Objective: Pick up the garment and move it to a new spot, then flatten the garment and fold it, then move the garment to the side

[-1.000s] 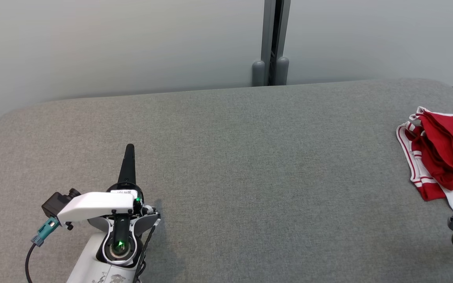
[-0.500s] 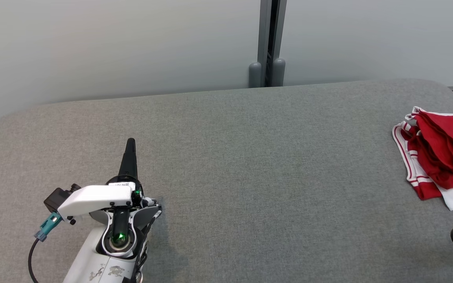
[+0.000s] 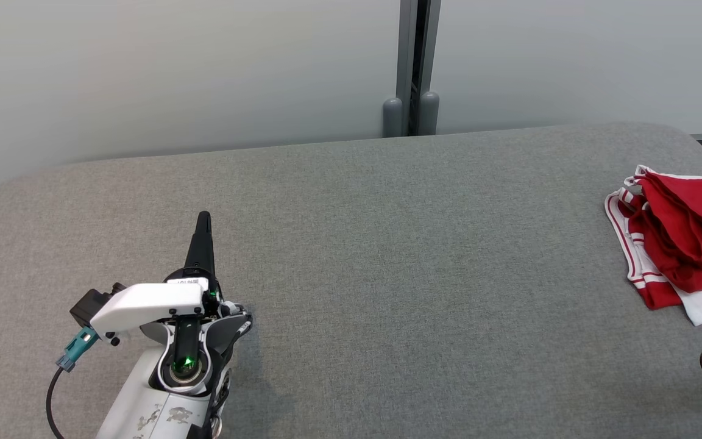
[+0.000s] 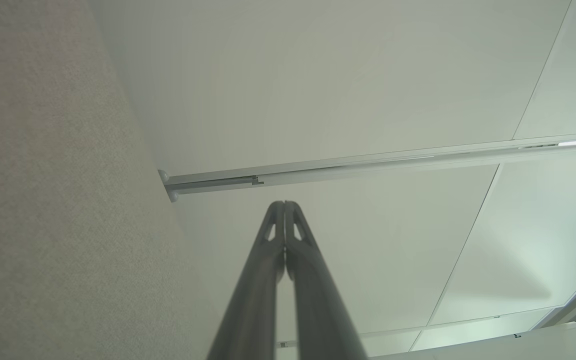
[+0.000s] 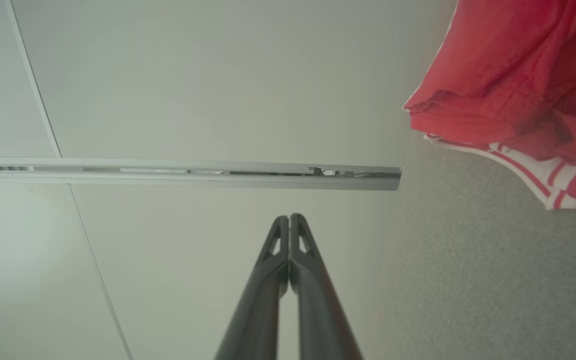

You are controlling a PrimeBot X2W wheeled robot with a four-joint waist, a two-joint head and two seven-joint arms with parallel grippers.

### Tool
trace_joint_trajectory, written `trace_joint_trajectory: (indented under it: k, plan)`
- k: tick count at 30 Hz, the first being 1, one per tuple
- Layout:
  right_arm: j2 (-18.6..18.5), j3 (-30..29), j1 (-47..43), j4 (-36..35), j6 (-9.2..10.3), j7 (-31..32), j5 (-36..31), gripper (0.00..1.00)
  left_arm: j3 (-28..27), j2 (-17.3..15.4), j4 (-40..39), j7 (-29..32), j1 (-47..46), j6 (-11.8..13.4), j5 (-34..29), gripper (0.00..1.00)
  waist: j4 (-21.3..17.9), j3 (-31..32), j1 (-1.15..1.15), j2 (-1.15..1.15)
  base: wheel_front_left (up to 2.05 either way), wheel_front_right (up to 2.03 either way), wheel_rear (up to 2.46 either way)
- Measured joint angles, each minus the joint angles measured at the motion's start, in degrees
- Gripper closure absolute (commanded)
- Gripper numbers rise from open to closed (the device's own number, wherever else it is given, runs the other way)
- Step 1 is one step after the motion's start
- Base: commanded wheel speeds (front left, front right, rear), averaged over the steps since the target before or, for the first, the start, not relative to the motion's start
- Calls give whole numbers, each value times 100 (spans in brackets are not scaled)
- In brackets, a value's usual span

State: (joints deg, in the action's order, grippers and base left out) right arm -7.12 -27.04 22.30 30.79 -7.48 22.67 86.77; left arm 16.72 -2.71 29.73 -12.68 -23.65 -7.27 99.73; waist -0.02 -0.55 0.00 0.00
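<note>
The grey counter is wide, and the red garment lies bunched at its right edge. This fits a heap waiting to be taken, and also a bundle put aside after folding, so I advise no move. Its long axis runs far to near, with the white striped hem facing left. My left tool and right tool are both pressed together and hold nothing

You'll find the garment on the table's right edge; your left gripper hangs over its near left, well apart.
</note>
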Motion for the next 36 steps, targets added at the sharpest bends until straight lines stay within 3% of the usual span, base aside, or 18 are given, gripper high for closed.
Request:
trace_joint_trajectory:
  k: [36]
  plan:
    - [-35, 89, -1, 3, 0, -34, 91, 100, 0, 0, 0, 0, 0, 0, 0, 100, 0, 0, 0, 0, 0, 0, 0]
